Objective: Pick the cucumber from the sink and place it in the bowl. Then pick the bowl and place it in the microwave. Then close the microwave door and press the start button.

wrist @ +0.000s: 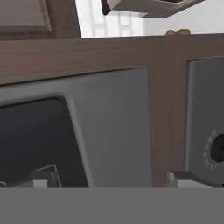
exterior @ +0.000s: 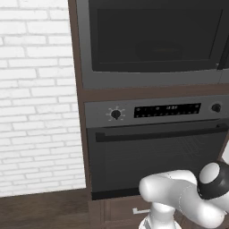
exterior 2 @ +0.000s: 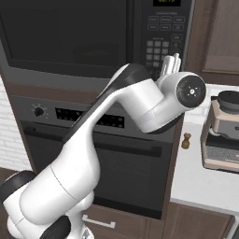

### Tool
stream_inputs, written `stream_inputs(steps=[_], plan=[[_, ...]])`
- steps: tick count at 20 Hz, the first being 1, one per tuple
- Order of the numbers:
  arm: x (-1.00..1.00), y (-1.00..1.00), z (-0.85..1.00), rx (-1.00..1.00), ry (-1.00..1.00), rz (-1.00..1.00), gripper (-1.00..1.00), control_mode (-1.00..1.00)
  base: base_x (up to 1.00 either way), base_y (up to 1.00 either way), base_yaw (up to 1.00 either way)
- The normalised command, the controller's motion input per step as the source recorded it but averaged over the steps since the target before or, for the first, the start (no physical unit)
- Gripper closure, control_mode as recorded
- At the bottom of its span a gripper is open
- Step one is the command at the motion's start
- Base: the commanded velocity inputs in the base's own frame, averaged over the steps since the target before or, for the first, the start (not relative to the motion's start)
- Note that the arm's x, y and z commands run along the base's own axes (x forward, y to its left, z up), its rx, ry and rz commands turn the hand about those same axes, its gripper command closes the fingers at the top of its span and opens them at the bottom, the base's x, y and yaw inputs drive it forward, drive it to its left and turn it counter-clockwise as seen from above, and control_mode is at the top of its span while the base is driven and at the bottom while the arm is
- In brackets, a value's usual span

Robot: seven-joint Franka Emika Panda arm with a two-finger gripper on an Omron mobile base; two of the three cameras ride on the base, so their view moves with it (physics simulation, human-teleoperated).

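Microwave door (exterior: 156, 40) was shut above the oven (exterior: 156, 156), so pressing start seemed the step in hand. The gripper (exterior 2: 170, 63) hovered at the keypad (exterior 2: 161, 46) by the door's right edge, fingers (exterior 2: 176, 59) spread and empty. Next, one fingertip would need to push the start button.

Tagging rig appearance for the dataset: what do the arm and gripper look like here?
The arm has glossy white rounded link shells, with dark grey bands at the joints and a round dark cap with small bolt marks at the wrist joint. Another dark cap sits on the joint in the left base view. The gripper shows two small pale grey finger tips. No cables or lettering visible.
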Motion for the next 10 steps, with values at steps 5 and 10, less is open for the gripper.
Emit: stream_inputs(steps=[5,10], plan=[[0.08,0.08,-0.31,0.00,0.00,0.00,-1.00,-1.00,0.00,0.00,0.00],[0.03,0.11,-0.09,0.00,0.00,0.00,-1.00,-1.00,0.00,0.00,0.00]])
